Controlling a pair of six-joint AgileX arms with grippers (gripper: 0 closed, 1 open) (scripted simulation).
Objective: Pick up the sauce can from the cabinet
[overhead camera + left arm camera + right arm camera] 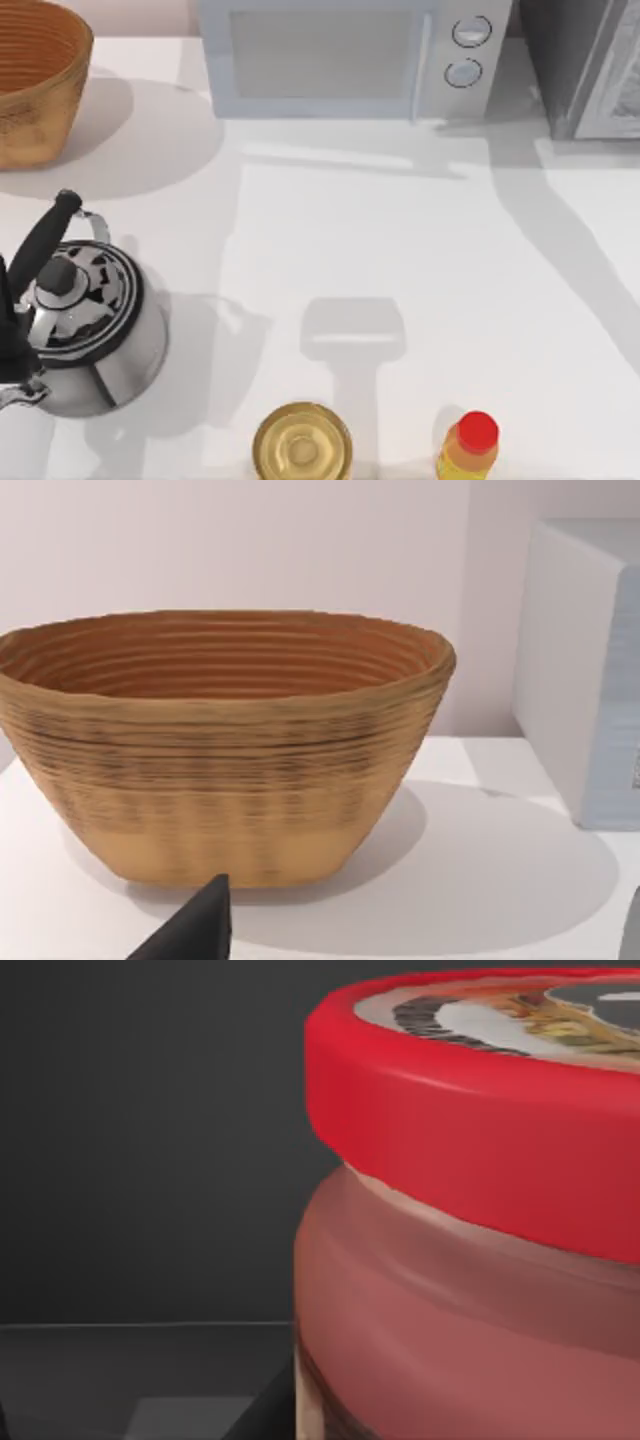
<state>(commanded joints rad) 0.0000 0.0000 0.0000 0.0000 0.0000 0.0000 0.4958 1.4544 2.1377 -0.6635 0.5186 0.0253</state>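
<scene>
Sauce can point(470, 1220) sits close before the right wrist camera, upright, red rim up, inside a dark cabinet point(140, 1160). Right end effector's opening: cannot tell. Left end effector fingertip point(195, 930) points at the woven basket point(220, 750) on the white table point(400, 260); its opening: cannot tell. Kettle point(85, 330), gold can point(301, 445), yellow bottle point(468, 450) and microwave point(350, 55) also on the table.

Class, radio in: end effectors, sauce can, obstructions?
Right wrist view: sauce can close up, dark cabinet interior behind. Left wrist faces basket. Nothing seen blocking.
</scene>
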